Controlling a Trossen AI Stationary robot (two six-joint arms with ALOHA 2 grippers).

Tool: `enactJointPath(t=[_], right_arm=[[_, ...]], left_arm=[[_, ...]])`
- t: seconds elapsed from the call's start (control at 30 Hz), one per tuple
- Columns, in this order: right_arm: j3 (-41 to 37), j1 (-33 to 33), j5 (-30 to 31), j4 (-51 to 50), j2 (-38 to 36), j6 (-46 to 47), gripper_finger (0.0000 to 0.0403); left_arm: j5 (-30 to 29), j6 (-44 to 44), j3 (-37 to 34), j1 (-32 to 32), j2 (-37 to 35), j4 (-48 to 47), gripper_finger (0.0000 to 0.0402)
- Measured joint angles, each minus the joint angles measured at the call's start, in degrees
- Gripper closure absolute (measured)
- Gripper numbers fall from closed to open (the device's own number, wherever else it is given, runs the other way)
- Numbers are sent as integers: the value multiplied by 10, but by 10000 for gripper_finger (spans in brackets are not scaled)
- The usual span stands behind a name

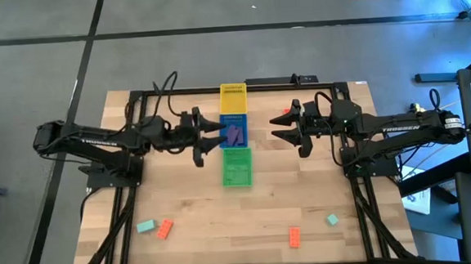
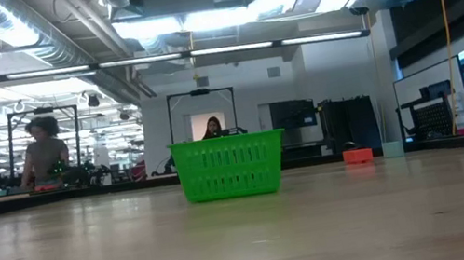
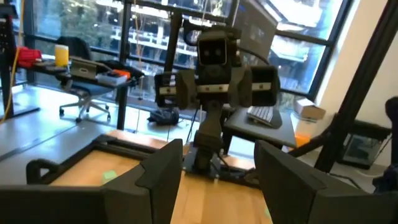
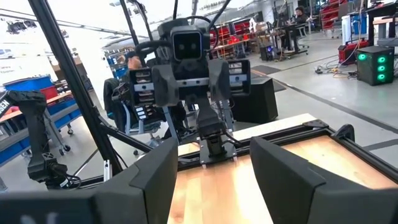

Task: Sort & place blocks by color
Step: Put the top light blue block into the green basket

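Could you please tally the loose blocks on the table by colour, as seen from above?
Orange-red blocks: 3
Teal blocks: 2
Total: 5 loose on the table; purple pieces in the blue tray cannot be counted.

Count, high view:

- Trays: 3, in a row at table centre. One yellow (image 1: 233, 98), one blue (image 1: 234, 129), one green (image 1: 237, 166).
- Loose blocks on bare table: 5.
  - Orange-red: 3 (image 1: 165, 228), (image 1: 294, 237).
  - Teal: 2 (image 1: 146, 227), (image 1: 332, 219).
- Purple blocks: a purple mass (image 1: 235, 132) in the blue tray; number of pieces cannot be told.
- Yellow and green tray contents: none.
- Arms: 2, one gripper each, left (image 1: 218, 134), right (image 1: 275, 127).

Low view:

- People in room behind: 2 (image 2: 45, 154), (image 2: 213, 127).
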Motion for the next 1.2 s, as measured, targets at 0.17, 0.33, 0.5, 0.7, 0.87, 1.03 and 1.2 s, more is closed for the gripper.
enactJointPath(t=[0.17, 0.33, 0.5, 0.7, 0.87, 1.03, 1.2], right_arm=[[0, 0, 0, 0, 0, 0, 198], [0, 0, 0, 0, 0, 2, 198], [0, 0, 0, 0, 0, 24, 198], [6, -11, 111, -30, 2, 200, 198], [128, -75, 201, -389, 26, 282, 202], [229, -158, 297, -690, 94, 318, 202], [214, -207, 345, -726, 144, 378, 202]], left_arm=[[0, 0, -1, -1, -1, 4, 211], [-3, 0, -1, 0, -1, 3, 211], [-3, 0, -1, 0, -1, 3, 211], [-3, -1, -1, 0, -1, 3, 211], [-3, -2, -1, 0, -1, 2, 211], [-3, -2, 0, 0, -1, 3, 211], [-7, -2, 0, 0, -1, 2, 211]])
